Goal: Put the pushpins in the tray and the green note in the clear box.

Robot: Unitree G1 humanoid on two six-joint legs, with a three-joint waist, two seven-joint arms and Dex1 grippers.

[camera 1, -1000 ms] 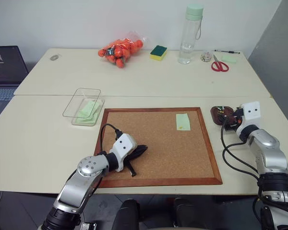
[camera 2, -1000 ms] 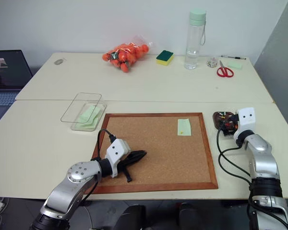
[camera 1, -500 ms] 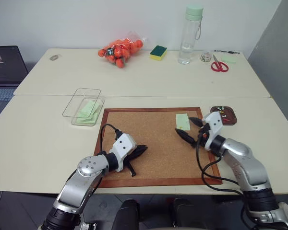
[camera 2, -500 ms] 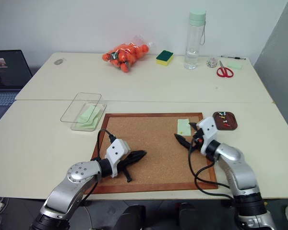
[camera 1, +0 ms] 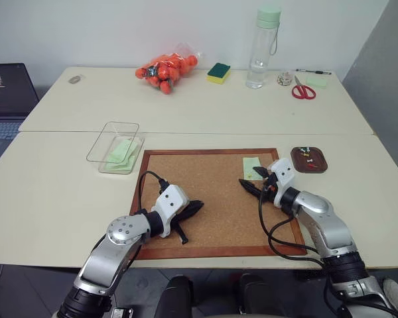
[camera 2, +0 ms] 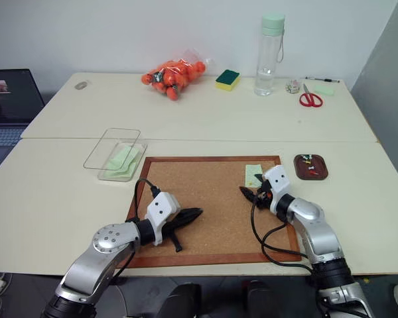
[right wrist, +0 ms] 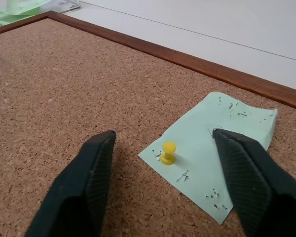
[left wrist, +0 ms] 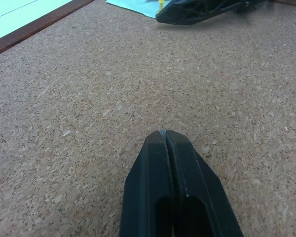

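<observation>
Now the yellow pushpin [right wrist: 167, 152] stands in the green note [right wrist: 213, 153] on the cork board [camera 1: 205, 199], between the parted fingers of the right gripper [right wrist: 172, 173]. If those fingers close off-centre, I think the pin may tip, or the note may tear. The left gripper [left wrist: 166, 143] rests clenched and empty on the board, well apart from the pin.

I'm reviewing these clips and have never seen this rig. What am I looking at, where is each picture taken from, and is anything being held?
It is a two-armed humanoid robot. The two wide pictures come from its head, looking down at a table; the two close-ups come from cameras on its wrists. On the table lies a cork board with a green note fastened by a yellow pushpin. Beside the board sit a brown tray with pins in it and a clear box holding green paper. The right gripper is open, its fingers on either side of the pushpin, holding nothing yet. The left gripper rests shut on the board.
</observation>
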